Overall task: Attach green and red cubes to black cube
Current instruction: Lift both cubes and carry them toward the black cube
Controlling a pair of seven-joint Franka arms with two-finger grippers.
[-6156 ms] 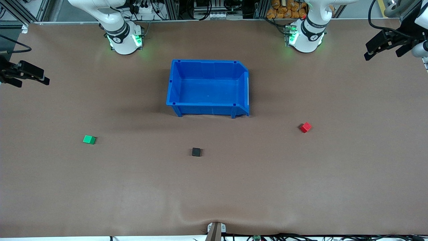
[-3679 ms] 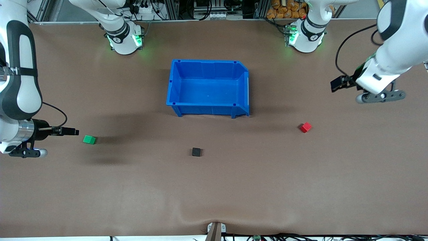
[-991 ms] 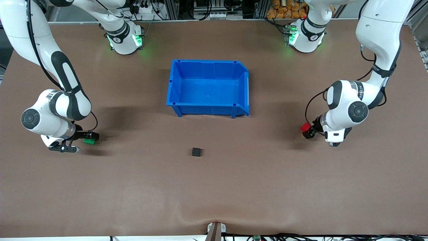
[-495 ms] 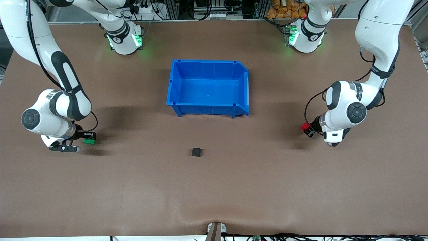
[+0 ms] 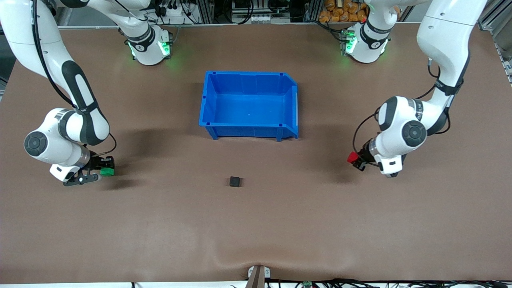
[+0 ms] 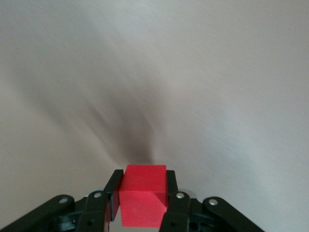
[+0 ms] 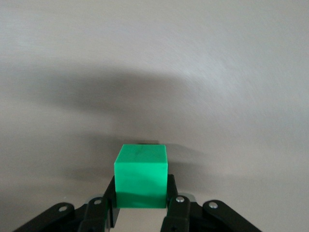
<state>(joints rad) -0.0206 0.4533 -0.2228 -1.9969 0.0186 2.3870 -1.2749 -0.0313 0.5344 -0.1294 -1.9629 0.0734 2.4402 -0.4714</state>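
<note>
Both grippers are clamped on cubes, left gripper (image 5: 357, 161) on red cube (image 5: 352, 157), right gripper (image 5: 105, 167) on green cube (image 5: 107, 172), well apart from the black cube (image 5: 235, 182) between them, so a crooked push could knock it away.

My front camera looks down from high across the table (image 5: 256, 224), facing both bases. Each wrist camera peers close along its own jaws, sharing with it only a cube and table patch.

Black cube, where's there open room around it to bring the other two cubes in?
The black cube sits alone: bare tabletop lies toward both pincers and toward the camera. The blue bin is the only obstacle, farther from the camera.
</note>
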